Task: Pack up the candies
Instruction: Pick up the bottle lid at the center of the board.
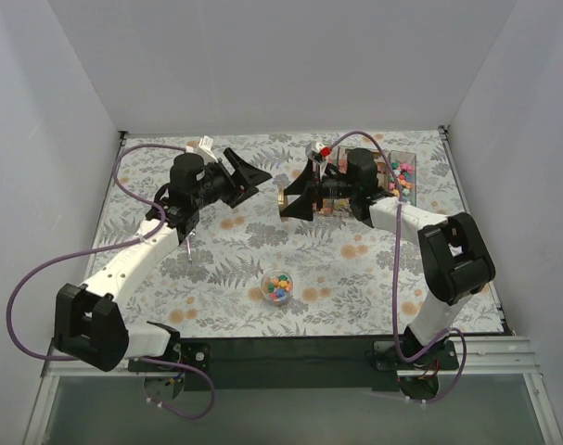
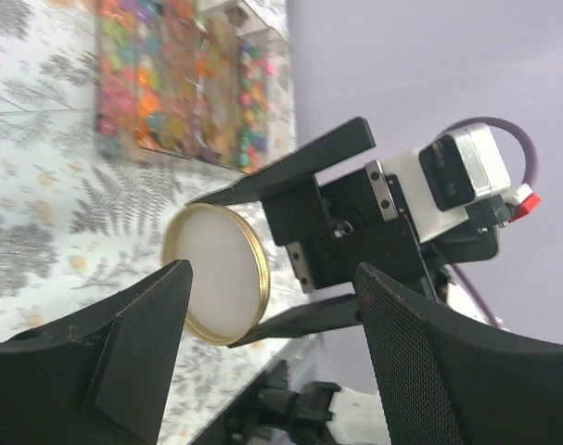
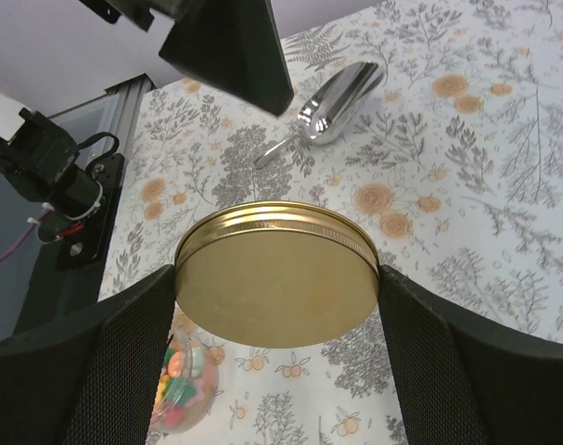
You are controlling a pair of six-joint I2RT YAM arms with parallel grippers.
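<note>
A gold lid (image 3: 272, 246) hangs above the table with my right gripper (image 3: 276, 278) shut on it, one finger on each side of its rim. In the left wrist view the lid (image 2: 216, 273) shows its white underside. My left gripper (image 2: 274, 271) stands open just short of the lid, touching nothing. Candies (image 1: 278, 287) in mixed bright colours fill a small clear jar at the front middle of the table, also seen as candies (image 3: 174, 389) below the lid. More candies (image 1: 403, 176) lie in a clear tray at the back right.
A shiny metal scoop (image 3: 341, 93) lies on the fern-print cloth beyond the lid. The clear tray (image 2: 170, 74) sits close to the right wall. Both arms meet over the middle back of the table (image 1: 355, 278).
</note>
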